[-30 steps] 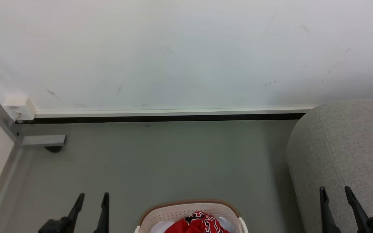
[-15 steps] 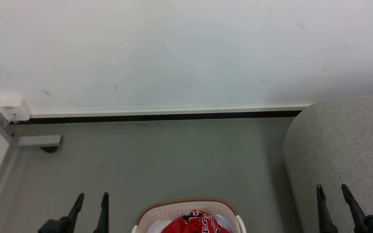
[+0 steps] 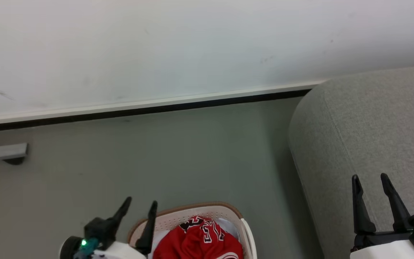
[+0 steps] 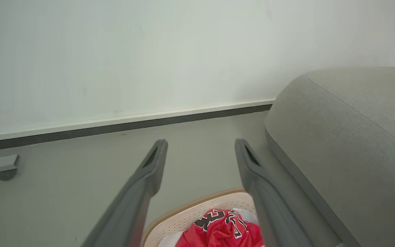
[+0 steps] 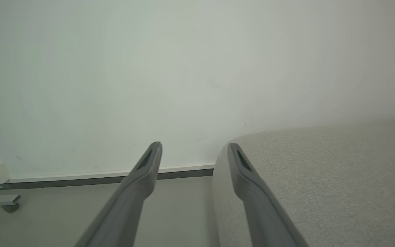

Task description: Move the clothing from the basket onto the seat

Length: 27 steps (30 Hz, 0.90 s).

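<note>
The cream basket [image 3: 192, 213] with its brown rim sits on the floor at the bottom middle of the head view. Red clothing [image 3: 198, 241] with black-and-white lettering is heaped inside it, over something white. My left gripper [image 3: 140, 205] is open and empty at the basket's left rim, fingers pointing toward the wall. In the left wrist view the basket [image 4: 190, 216] and the clothing [image 4: 223, 231] lie low between my fingers. The grey seat [image 3: 372, 126] fills the right side. My right gripper [image 3: 369, 179] hangs open and empty over the seat's front part.
A white wall with a white and black skirting [image 3: 149, 108] runs across the back. A grey metal foot [image 3: 2, 153] stands at the far left on the grey floor. Bare floor [image 3: 174, 154] lies between basket, wall and seat [image 5: 321, 185].
The head camera has turned right and tilted down, so wall and seat shifted left and up. My left gripper has swung right to the basket's rim. My right gripper stands higher in view.
</note>
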Tool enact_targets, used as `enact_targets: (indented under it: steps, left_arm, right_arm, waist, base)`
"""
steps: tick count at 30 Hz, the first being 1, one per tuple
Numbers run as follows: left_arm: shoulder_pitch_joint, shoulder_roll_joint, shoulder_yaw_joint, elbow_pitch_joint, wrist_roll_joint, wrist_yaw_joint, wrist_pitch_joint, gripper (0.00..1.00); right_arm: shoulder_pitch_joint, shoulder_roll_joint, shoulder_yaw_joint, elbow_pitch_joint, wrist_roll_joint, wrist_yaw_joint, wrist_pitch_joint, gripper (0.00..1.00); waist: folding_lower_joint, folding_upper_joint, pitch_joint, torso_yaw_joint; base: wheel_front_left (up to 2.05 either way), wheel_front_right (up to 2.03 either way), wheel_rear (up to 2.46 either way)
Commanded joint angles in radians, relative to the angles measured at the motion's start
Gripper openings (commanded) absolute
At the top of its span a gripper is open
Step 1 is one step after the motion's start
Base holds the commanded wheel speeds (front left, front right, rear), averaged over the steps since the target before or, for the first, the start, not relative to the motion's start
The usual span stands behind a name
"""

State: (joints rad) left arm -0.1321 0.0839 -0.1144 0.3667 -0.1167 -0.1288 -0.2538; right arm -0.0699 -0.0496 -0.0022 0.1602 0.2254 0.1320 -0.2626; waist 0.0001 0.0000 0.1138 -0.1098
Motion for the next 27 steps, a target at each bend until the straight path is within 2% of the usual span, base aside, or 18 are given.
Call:
enact_targets:
  steps: [1, 5, 10, 14, 18, 27]
  left_arm:
    - [-0.029, 0.016, -0.02, 0.017, -0.004, -0.002, 0.015, 1.0]
    - [-0.092, 0.028, -0.12, 0.084, -0.011, 0.0, 0.099, 1.0]
    - [-0.166, 0.028, -0.197, 0.165, -0.001, 0.0, 0.236, 1.0]
    - [-0.218, 0.022, -0.208, 0.236, 0.007, 0.016, 0.338, 1.0]
    - [-0.266, 0.026, -0.198, 0.299, -0.003, 0.034, 0.394, 1.0]
    - [-0.381, 0.094, -0.193, 0.392, 0.031, 0.066, 0.414, 1.0]
  right_arm:
    - [-0.016, -0.002, 0.002, -0.011, 0.007, -0.002, -0.003, 1.0]
    - [-0.04, -0.001, 0.002, -0.037, 0.014, -0.002, -0.003, 1.0]
    - [-0.076, -0.001, 0.004, -0.071, 0.034, -0.002, -0.003, 1.0]
    - [-0.112, -0.001, 0.021, -0.102, 0.069, -0.002, -0.003, 1.0]
    - [-0.148, -0.001, 0.041, -0.131, 0.093, -0.002, -0.003, 1.0]
    - [-0.207, -0.001, 0.034, -0.197, 0.131, -0.002, -0.003, 1.0]
  waist:
    - [-0.0001, 0.0, 0.049, -0.047]
    - [-0.0001, 0.0, 0.105, -0.091]
    - [-0.0001, 0.0, 0.197, -0.14]
    - [-0.0001, 0.0, 0.284, -0.179]
    - [-0.0001, 0.0, 0.375, -0.218]
    - [-0.0001, 0.0, 0.567, -0.261]
  base:
    - [0.0, 0.0, 0.0]
    - [0.0, 0.0, 0.0]
    - [0.0, 0.0, 0.0]
    - [0.0, 0.0, 0.0]
    - [0.0, 0.0, 0.0]
    - [0.0, 0.0, 0.0]
